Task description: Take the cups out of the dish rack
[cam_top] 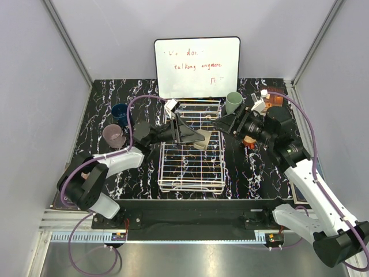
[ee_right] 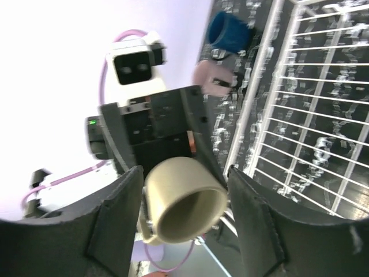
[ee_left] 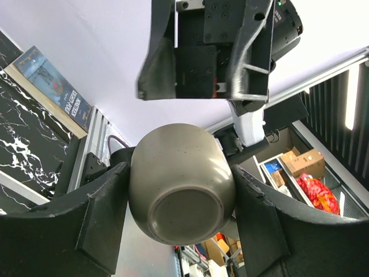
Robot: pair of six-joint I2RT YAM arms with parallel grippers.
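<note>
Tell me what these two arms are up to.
The left gripper is clamped on the taupe mug, holding it on its side above the dish rack. The right gripper, jaws apart, sits at the mug's open mouth without gripping it, which looks like a handover. The dark blue mug and pink-lilac mug stand on the table left of the rack, the mint green mug right of it.

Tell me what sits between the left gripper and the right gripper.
The taupe mug: the left gripper holds its body, and its mouth faces the right gripper, whose fingers flank it. Both wrist views show this.
</note>
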